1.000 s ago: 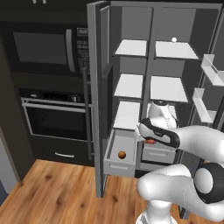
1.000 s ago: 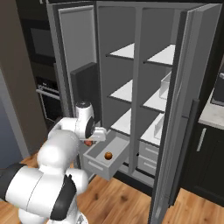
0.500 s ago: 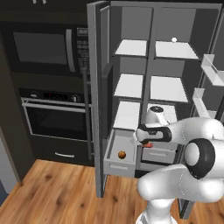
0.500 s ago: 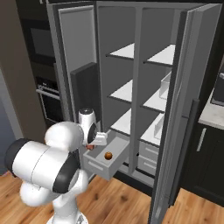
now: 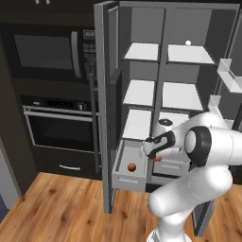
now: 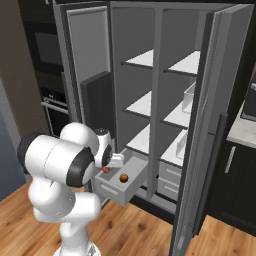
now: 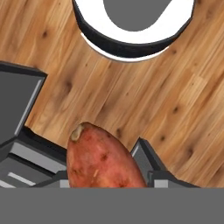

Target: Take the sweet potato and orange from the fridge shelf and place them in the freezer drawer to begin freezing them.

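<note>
1. We are holding the sweet potato (image 7: 99, 158) in the gripper (image 5: 156, 156), whose fingers are closed on it; in the left base view only a reddish sliver of it is showing beneath the hand.
2. In the hand view the sweet potato is rising from between the fingers at the bottom edge, its rounded tip pointing up and slightly left, with the wooden floor (image 7: 175, 109) lying behind it.
3. We are hovering the gripper in front of the open freezer drawer (image 5: 124, 178), just short of it.
4. The orange (image 5: 132, 167) is resting on the drawer floor, near the front panel, well apart from the fingers.
5. In the right base view the gripper (image 6: 111, 166) appears at the drawer's left rim, with the orange (image 6: 123, 177) just beside and below it.
6. A tiny white ball (image 5: 188, 43) is lying on the top right fridge shelf (image 5: 189, 55).
</note>
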Motion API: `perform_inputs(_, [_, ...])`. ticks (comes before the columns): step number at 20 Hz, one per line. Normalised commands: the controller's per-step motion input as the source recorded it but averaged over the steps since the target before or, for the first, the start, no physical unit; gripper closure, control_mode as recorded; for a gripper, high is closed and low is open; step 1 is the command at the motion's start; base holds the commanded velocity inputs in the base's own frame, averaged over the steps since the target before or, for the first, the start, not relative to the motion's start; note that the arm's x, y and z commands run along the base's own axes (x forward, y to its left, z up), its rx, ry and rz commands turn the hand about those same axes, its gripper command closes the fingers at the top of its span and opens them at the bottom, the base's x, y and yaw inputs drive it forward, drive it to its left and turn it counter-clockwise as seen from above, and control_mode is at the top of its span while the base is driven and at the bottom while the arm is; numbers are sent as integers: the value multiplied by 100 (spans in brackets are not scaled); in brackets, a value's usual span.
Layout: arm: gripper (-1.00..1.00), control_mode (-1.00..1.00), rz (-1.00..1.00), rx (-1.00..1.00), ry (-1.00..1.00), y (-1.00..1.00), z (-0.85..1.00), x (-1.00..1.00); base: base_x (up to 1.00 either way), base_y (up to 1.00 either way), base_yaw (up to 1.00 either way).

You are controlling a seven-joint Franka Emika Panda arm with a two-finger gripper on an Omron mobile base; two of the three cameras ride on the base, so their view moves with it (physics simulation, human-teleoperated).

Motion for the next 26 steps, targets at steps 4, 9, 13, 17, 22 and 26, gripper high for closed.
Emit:
perform_inputs(4, [100,-100,0,0,0,0,-24,40,0,0,0])
perform_inputs(9, [100,-100,0,0,0,0,-27,44,0,0,0])
perform_inputs(13, [100,-100,0,0,0,0,-43,27,0,0,0])
perform_inputs(17, [100,-100,0,0,0,0,-29,27,0,0,0])
perform_inputs(22, [100,-100,0,0,0,0,-19,36,0,0,0])
perform_inputs(26, [100,-100,0,0,0,0,-12,43,0,0,0])
